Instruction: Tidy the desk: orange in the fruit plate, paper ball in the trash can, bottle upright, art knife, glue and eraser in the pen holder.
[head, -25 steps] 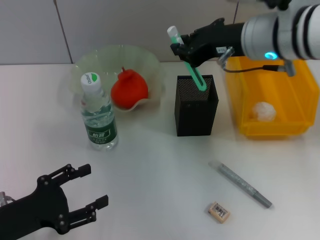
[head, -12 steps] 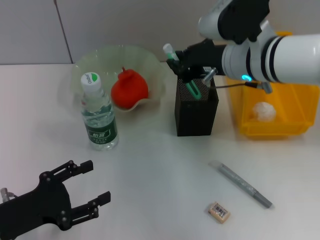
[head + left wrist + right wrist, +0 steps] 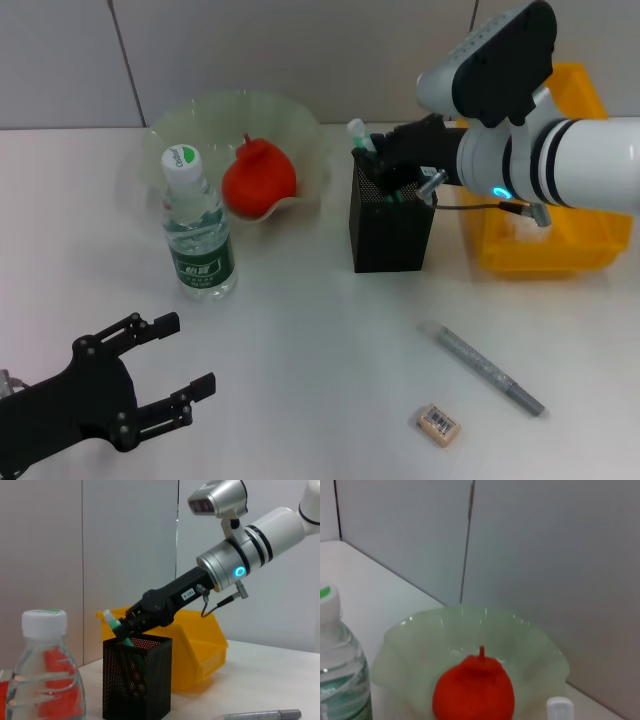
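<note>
White desk, grey panelled wall behind; notes run from the near edge outward.

Nearest: left gripper [image 3: 178,372], fingers spread and holding nothing, hovering low over the near left corner, apparently parked out of the way. Near right, eraser [image 3: 437,423] lies flat on the desk, and just beyond it a grey pen-like stick [image 3: 481,368] lies at a slant. I take that stick for the art knife. Both remain to be collected.

Middle left: bottle [image 3: 196,229] stands upright with its cap on, so that step looks done.

Middle: black mesh pen holder [image 3: 391,216]. Right gripper [image 3: 387,160] sits at its rim, pinching a green-and-white stick, likely the glue [image 3: 358,131]. The stick's lower end is inside the holder and its white cap pokes above the rim, tilted. Grip looks kept so the stick goes down into the holder rather than tipping out; letting go seems the next step.

Farther back: orange [image 3: 258,179] sits in the pale green fruit plate [image 3: 300,125], behind the bottle. Yellow trash can [image 3: 579,249] stands right of the holder, largely screened by the right arm; I cannot see any paper ball inside it.
</note>
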Robot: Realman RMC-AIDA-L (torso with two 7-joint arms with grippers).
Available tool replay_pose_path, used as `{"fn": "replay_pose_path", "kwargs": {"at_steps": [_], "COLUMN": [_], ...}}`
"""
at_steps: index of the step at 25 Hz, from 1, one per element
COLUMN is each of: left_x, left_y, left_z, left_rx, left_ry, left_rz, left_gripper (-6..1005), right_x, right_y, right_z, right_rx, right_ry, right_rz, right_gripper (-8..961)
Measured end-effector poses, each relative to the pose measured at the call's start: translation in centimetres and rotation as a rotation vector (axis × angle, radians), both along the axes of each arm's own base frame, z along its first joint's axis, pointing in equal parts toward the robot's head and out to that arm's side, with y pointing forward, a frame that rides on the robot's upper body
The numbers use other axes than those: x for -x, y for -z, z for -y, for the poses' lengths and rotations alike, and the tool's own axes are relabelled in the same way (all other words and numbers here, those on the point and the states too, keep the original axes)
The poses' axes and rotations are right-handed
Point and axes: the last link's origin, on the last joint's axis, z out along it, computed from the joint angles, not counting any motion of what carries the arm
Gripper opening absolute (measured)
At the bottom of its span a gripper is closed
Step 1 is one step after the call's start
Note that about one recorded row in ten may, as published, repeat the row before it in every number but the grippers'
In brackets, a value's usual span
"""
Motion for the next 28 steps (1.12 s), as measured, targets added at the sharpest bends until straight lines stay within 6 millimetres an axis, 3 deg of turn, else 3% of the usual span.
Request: {"fn": "replay_pose_path", "kwargs": {"at_steps": [6, 11, 12, 17, 19, 22, 24, 28], "left_x": [0.0, -0.1, -0.1, -0.1, -0.1, -0.1, -0.1, -0.2], "left_y": [0.0, -0.1, -0.1, -0.4, -0.4, -0.4, -0.4, -0.3], "left_z": [-0.1, -0.2, -0.2, -0.2, -0.3, -0.3, -0.3, -0.3], "left_rx": [-0.003, -0.002, -0.001, 0.012, 0.018, 0.021, 0.024, 0.028], "left_ry": [0.002, -0.002, -0.002, -0.011, -0.013, -0.012, -0.009, -0.003], "left_rz": [-0.001, 0.002, 0.004, 0.013, 0.014, 0.013, 0.014, 0.016], "left_gripper": [799, 799, 799, 799, 799, 799, 799, 799], "right_x": [-0.7, 0.3, 0.7, 3.4, 5.1, 6.2, 7.3, 7.4], "right_y": [0.0, -0.7, -1.3, -5.2, -7.1, -7.8, -7.8, -6.4], "right_z": [0.1, 0.6, 0.8, 2.3, 3.4, 4.2, 5.2, 5.9], "right_rx": [0.007, 0.055, 0.072, 0.148, 0.182, 0.221, 0.315, 0.445], "right_ry": [0.028, 0.033, 0.033, 0.043, 0.059, 0.081, 0.137, 0.226], "right_rz": [-0.007, -0.027, -0.033, -0.008, 0.067, 0.131, 0.237, 0.356], "right_gripper": [285, 300, 303, 517, 519, 523, 526, 609]}}
